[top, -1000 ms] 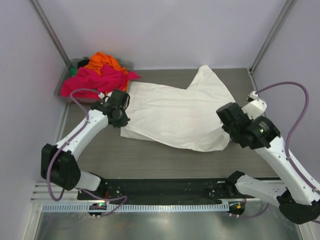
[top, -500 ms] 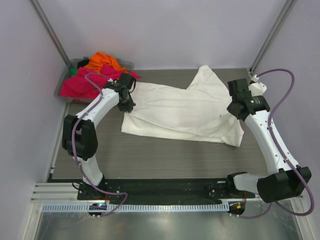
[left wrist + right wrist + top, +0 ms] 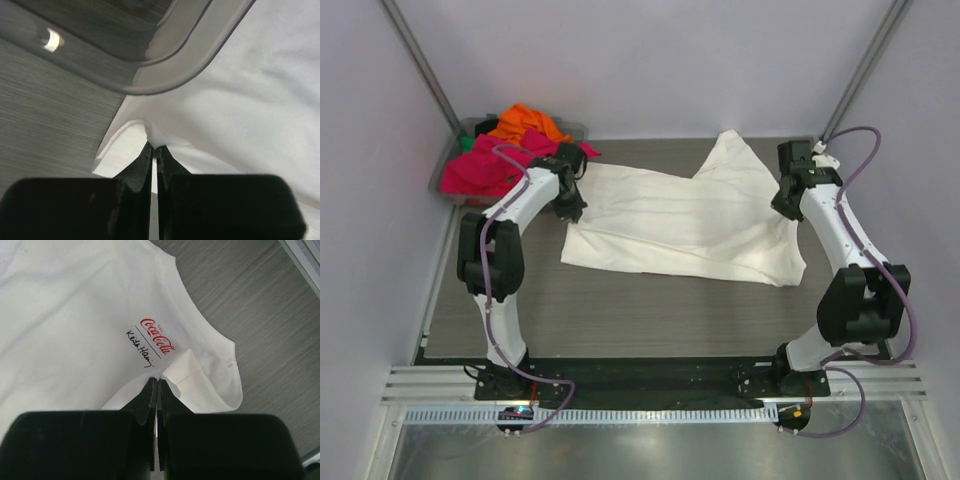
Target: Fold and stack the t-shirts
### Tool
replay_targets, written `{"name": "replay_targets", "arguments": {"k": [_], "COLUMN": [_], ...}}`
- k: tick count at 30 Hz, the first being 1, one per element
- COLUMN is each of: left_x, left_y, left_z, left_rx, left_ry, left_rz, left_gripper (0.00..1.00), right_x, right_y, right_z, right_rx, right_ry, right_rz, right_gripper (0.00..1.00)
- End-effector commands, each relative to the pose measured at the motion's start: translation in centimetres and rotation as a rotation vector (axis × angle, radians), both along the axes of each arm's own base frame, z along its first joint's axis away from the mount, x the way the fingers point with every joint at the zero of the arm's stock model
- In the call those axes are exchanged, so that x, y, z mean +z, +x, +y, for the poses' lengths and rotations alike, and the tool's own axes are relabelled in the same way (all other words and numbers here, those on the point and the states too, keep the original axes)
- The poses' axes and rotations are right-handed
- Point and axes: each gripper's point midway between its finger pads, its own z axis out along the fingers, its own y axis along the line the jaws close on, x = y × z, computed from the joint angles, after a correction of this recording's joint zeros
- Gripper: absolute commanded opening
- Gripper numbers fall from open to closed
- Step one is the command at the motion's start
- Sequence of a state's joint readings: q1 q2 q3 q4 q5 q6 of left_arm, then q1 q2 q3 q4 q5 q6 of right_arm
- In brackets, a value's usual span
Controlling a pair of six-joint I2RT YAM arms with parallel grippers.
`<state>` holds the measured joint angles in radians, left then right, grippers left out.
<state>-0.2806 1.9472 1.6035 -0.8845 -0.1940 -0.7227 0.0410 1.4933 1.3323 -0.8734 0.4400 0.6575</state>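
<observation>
One cream-white t-shirt lies spread, wrinkled, across the far half of the bench, one sleeve pointing to the far edge. Left claw is pinched tight on its left-hand edge, just beside the grey bin; right claw is pinched tight on a cloth fold next to the red chest logo, toward the right edge. Judgement: folding stage; no fold completed, no stack begun. Pink shirt and orange shirt wait in the bin, far left corner.
</observation>
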Motion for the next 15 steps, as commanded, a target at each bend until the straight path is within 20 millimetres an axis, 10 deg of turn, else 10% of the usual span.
{"name": "replay_targets", "arguments": {"k": [1,4,5,9,15], "left_x": [0.7,0.8,1.2,4.4,1.2], "left_y": [1.7,1.9,1.8,-1.3,-7.1], "left_z": [0.1,-0.7,-0.8,0.6,1.5], "left_rx": [-0.010,-0.032,-0.038,-0.012,0.054], "left_ry": [-0.012,-0.041,-0.049,-0.050,-0.129], "left_rz": [-0.016,0.029,0.025,-0.085,-0.103], "left_gripper": [0.04,0.45,0.65,0.99,1.00], "right_x": [1.2,1.0,0.2,1.3,-5.3], "right_y": [4.4,7.6,6.6,2.9,-4.9], "right_z": [-0.3,-2.1,-2.6,-4.5,-0.4], "right_rx": [0.037,0.024,0.008,-0.076,-0.087], "right_ry": [0.006,0.007,0.000,0.040,0.429], "right_rz": [-0.064,-0.034,0.039,-0.015,-0.033], "right_gripper": [0.10,0.91,0.97,1.00,0.79]}}
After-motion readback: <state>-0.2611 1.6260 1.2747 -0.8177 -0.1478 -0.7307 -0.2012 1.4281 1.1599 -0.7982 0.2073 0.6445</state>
